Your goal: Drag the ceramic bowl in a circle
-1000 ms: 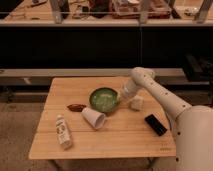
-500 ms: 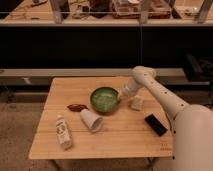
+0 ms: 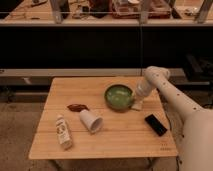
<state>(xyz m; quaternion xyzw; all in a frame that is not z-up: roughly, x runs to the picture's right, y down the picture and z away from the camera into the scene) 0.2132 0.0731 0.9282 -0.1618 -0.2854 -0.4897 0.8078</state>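
Observation:
The ceramic bowl [image 3: 119, 96] is a round, shallow green bowl with a darker rim. It sits upright right of the middle of the wooden table [image 3: 105, 137]. My gripper [image 3: 136, 104] is at the bowl's right rim, pointing down, at the end of the white arm [image 3: 165, 90] that reaches in from the right. The gripper touches or nearly touches the rim.
A white paper cup [image 3: 91, 120] lies on its side left of and in front of the bowl. A small brown object [image 3: 77, 107] lies by it. A white bottle [image 3: 62, 131] lies at the front left. A black flat device [image 3: 156, 124] lies at the front right. Dark shelving stands behind the table.
The bowl and my gripper have moved together a little to the right. The cup has rolled slightly left and toward the front; the bottle and black device have stayed where they were.

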